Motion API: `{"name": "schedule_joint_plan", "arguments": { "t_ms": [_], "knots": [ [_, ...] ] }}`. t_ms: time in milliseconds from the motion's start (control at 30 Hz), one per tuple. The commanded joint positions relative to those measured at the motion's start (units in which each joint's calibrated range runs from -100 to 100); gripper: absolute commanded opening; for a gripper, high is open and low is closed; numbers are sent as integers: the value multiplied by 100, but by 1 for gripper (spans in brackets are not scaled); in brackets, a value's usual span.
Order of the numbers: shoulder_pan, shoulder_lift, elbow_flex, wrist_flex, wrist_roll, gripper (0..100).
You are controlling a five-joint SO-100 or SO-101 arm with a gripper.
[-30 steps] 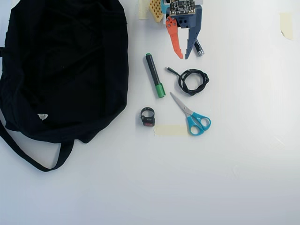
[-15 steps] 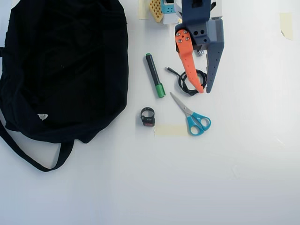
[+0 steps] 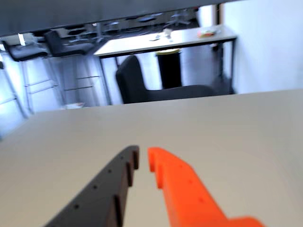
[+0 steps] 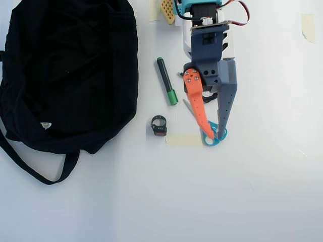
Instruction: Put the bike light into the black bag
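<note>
The bike light point(image 4: 159, 126), a tiny black gadget with a strap loop and a red lens, lies on the white table between the bag and the arm. The black bag point(image 4: 65, 70) fills the upper left of the overhead view, its strap point(image 4: 35, 174) trailing below it. My gripper point(image 4: 216, 133) hovers to the right of the light, its orange and grey fingers almost touching, with nothing between them. The wrist view shows the gripper point(image 3: 143, 153) over bare table, with chairs and another table beyond; light and bag are out of that view.
A green-capped black marker point(image 4: 166, 80) lies between the bag and the arm. A pair of teal-handled scissors sits under the fingertips, beside a strip of tape point(image 4: 184, 140). More tape point(image 4: 308, 25) is at the top right.
</note>
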Motion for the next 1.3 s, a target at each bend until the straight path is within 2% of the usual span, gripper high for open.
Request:
{"name": "schedule_joint_plan", "arguments": {
  "t_ms": [0,833,1267],
  "knots": [
    [68,-37,-200,-201,284,3],
    [30,-336,681,-20,248,2],
    [404,-577,474,2951,352,2]
  ]
}}
